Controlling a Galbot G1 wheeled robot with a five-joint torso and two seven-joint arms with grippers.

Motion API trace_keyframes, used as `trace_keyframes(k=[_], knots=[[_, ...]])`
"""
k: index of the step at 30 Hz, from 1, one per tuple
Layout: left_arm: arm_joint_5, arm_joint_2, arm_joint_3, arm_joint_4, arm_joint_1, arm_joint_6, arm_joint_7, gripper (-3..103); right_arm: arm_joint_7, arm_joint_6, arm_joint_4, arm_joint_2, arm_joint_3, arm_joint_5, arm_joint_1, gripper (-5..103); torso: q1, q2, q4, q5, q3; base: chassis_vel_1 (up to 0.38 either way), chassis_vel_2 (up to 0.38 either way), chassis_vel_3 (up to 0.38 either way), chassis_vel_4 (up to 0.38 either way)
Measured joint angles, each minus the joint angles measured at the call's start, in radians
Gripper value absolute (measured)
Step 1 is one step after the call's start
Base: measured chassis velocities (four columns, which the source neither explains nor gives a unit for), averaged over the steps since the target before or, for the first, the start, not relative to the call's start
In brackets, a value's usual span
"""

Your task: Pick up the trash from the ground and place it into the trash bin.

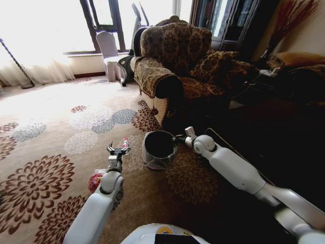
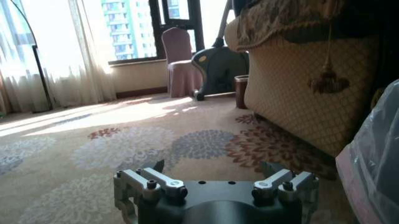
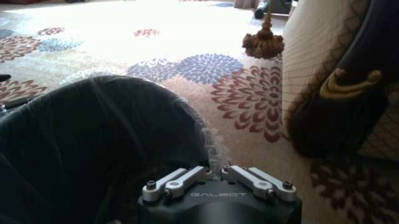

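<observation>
The trash bin (image 1: 159, 149), black inside and pale outside with a clear liner, hangs tilted from my right gripper above the flowered carpet. My right gripper (image 1: 179, 138) is shut on its rim; in the right wrist view the gripper (image 3: 216, 171) pinches the liner edge above the bin's dark inside (image 3: 93, 140). My left gripper (image 1: 118, 149) hovers open just left of the bin, and the left wrist view shows its gripper (image 2: 215, 184) spread wide with nothing between. A crumpled red-pink wrapper (image 1: 95, 179) lies on the carpet beside my left forearm. A small red and white bit (image 1: 125, 143) sits by the left fingertips; contact is unclear.
A brown patterned armchair (image 1: 175, 61) stands right behind the bin, its skirt (image 2: 305, 93) close to my right gripper. A covered chair (image 1: 109, 51) and curtains stand by the window. Open carpet (image 1: 56, 122) stretches to the left. The area to the right is dark.
</observation>
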Motion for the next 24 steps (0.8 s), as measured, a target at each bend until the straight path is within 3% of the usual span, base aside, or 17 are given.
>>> trace_keyframes(k=[6,9,14,19,24], knots=[[-0.031,-0.006,0.004,0.015,0.005,0.016,-0.005,100,0.000,0.000,0.005,0.001,0.008,-0.006,-0.012,1,0.000,0.000,-0.0001,0.0001,0.000,0.077,0.089,0.092,0.081],[-0.092,-0.019,0.008,0.039,0.005,0.056,-0.043,100,0.000,0.000,0.005,0.009,0.011,-0.009,-0.012,1,0.000,0.000,-0.0002,0.0001,0.000,0.096,0.123,0.111,0.096],[-0.219,-0.046,0.010,0.135,-0.004,0.119,-0.164,100,0.000,0.011,0.014,0.004,0.024,-0.005,-0.025,1,0.000,0.000,0.0014,0.0001,0.000,0.113,0.112,0.103,0.103],[-0.263,-0.051,0.012,0.234,-0.051,0.133,-0.175,100,0.000,0.014,0.029,-0.012,0.040,-0.005,-0.056,1,0.000,0.000,-0.0006,0.0001,0.000,0.035,0.044,0.026,0.041],[-0.263,-0.065,0.021,0.310,-0.079,0.142,-0.173,100,0.000,0.017,0.044,-0.028,0.056,-0.011,-0.084,1,0.000,0.000,-0.0010,0.0001,0.000,0.000,0.000,0.000,0.000]])
